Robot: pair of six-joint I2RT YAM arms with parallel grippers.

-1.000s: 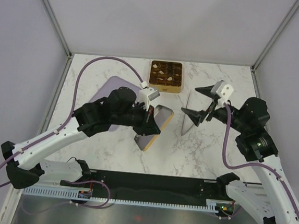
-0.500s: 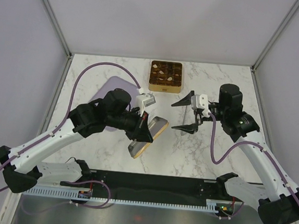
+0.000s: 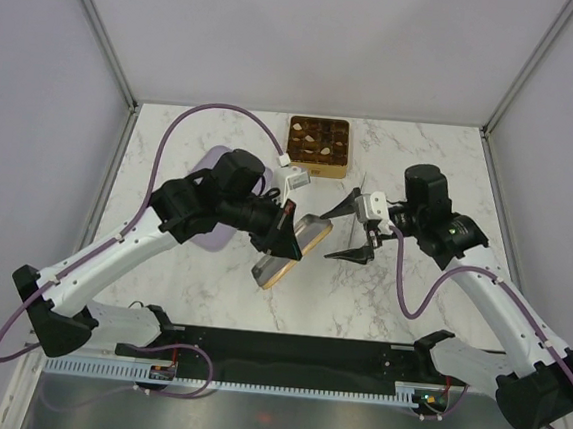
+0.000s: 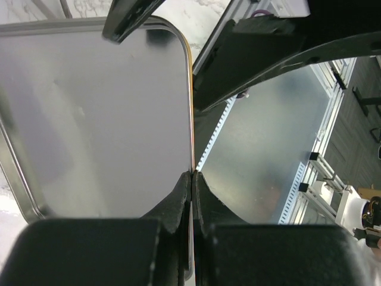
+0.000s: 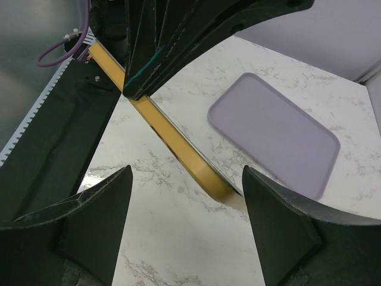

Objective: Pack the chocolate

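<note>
Above counter [image 3: 390,294] middle: left gripper [image 4: 191,179] clamps lid [image 3: 288,250] rim; right gripper [image 3: 345,230] wide (lid corner just ahead). Centre on it, close gently.

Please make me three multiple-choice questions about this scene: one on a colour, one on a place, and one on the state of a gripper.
1. What colour is the flat board?
A) green
B) lilac
C) red

2. Where does the gold tin with the chocolate stand?
A) near the far edge of the table
B) on the flat board
C) held up in the air

3. What is the left gripper doing?
A) standing open
B) shut on the edge of the tin lid
C) shut on one chocolate piece

Answers:
1 B: the right wrist view shows the board pale lilac.
2 A: the top view shows the tin on the marble by the far edge.
3 B: the left wrist view shows the fingers pinching the lid's rim.
</note>
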